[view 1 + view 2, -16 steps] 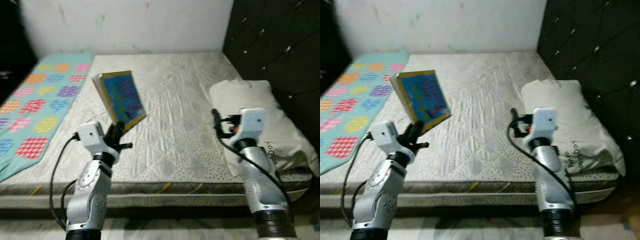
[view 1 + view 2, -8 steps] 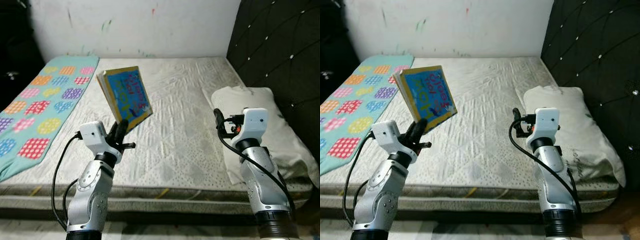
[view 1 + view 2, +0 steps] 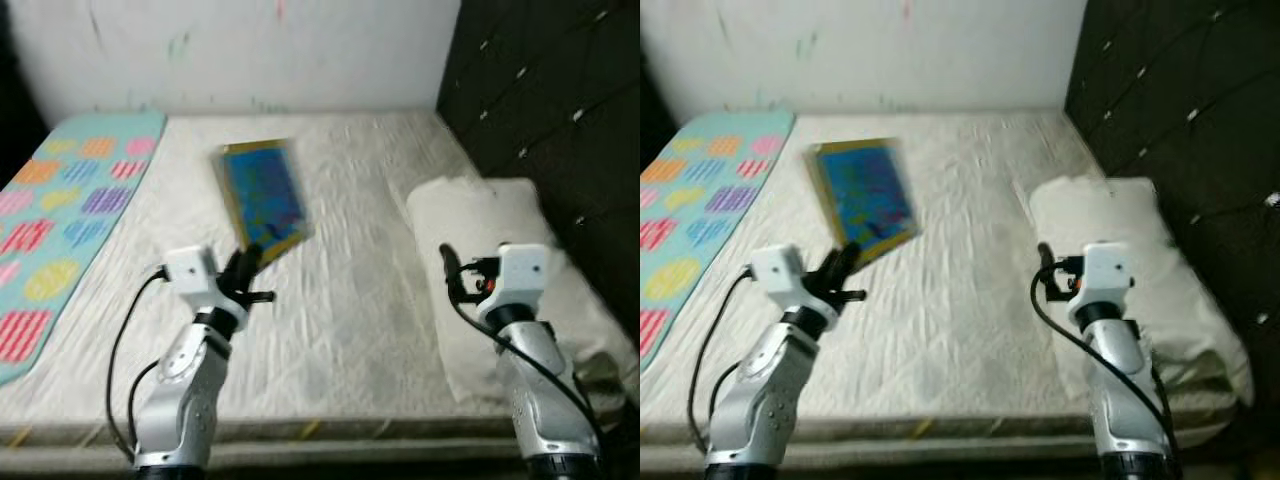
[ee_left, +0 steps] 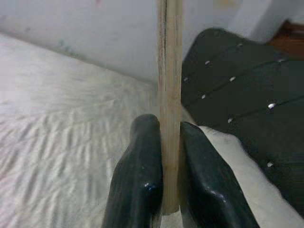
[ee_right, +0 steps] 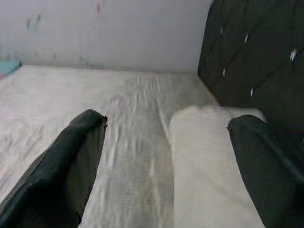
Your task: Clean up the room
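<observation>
Blue-covered, the book (image 3: 263, 197) is clamped by its lower edge in my left jaws (image 3: 243, 272) and held upright above the bare mattress (image 3: 350, 280), likely for carrying away, while my right jaws (image 5: 166, 166) hang wide apart and empty near the pillow (image 3: 480, 230).

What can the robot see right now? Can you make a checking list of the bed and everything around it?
Surface: bare quilted mattress, wrinkled.
Job's things: blue book held up above the mattress.
Clutter: white pillow by the headboard; patterned teal blanket on the far side.
Grippers: left tool shut on the book's edge; right tool open, hanging over the pillow.
Cables: black cable looped at the left arm.
Surroundings: white wall, dark tufted headboard.
</observation>
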Motion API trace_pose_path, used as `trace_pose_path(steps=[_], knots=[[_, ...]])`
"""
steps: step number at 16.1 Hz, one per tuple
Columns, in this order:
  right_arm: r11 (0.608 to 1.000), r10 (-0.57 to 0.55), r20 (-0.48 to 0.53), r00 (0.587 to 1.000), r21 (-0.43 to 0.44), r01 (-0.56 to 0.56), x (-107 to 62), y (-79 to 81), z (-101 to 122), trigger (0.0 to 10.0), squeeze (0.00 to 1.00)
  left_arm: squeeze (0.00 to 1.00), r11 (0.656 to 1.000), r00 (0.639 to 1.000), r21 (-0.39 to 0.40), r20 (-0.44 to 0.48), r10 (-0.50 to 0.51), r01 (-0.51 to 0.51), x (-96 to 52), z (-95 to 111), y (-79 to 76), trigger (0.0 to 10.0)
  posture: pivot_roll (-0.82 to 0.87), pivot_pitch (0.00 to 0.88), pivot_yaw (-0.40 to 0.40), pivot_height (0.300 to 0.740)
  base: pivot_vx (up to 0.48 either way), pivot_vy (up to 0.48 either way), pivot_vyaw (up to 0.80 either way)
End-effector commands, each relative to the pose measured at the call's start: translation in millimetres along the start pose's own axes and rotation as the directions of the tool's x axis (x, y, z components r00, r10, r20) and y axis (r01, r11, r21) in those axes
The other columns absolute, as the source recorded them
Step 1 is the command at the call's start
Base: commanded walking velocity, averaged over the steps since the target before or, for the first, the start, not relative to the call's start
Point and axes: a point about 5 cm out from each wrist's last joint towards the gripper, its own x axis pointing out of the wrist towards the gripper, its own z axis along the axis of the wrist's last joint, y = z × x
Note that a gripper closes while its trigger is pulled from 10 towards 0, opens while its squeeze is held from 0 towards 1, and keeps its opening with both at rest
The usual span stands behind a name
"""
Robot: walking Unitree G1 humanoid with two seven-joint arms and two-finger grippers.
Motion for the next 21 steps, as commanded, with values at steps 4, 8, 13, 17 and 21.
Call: trace_pose_path(steps=[4, 8, 13, 17, 21], knots=[[1.000, 0.024, 0.005, 1.000, -0.016, -0.024, -2.9, 5.1, 2.7, 10.0, 0.00, 0.00, 0.996, 0.996, 0.026, 0.045, 0.079, -0.080, -4.4, 9.7, 11.3, 10.0, -0.07, 0.000, 0.020, 0.740, 0.000, 0.000, 0.00], [0.999, 0.024, 0.005, 1.000, -0.033, -0.024, -6.0, 3.3, 4.8, 10.0, 0.00, 0.00, 0.995, 0.995, 0.034, 0.050, 0.088, -0.089, -6.8, 12.0, 12.2, 10.0, -0.07, 0.000, 0.013, 0.740, 0.000, -0.080, 0.00], [0.999, 0.026, -0.001, 1.000, -0.028, -0.026, -6.6, 3.4, 4.2, 10.0, 0.00, 0.00, 0.996, 0.996, 0.028, 0.047, 0.083, -0.084, -7.4, 11.1, 11.2, 10.0, -0.07, 0.000, 0.013, 0.740, 0.000, -0.341, 0.00], [0.999, 0.026, -0.001, 1.000, -0.028, -0.026, -6.3, 3.3, 5.1, 10.0, 0.00, 0.00, 0.997, 0.996, 0.005, 0.050, 0.078, -0.078, -6.0, 11.1, 9.7, 10.0, -0.08, 0.000, 0.014, 0.740, 0.000, -0.252, 0.00], [0.999, 0.028, -0.003, 1.000, -0.034, -0.028, -6.5, 1.7, 4.9, 10.0, 0.00, 0.00, 0.997, 0.996, 0.010, 0.050, 0.080, -0.080, -6.2, 10.6, 10.2, 10.0, -0.08, 0.000, 0.012, 0.740, 0.000, 0.000, 0.00]])
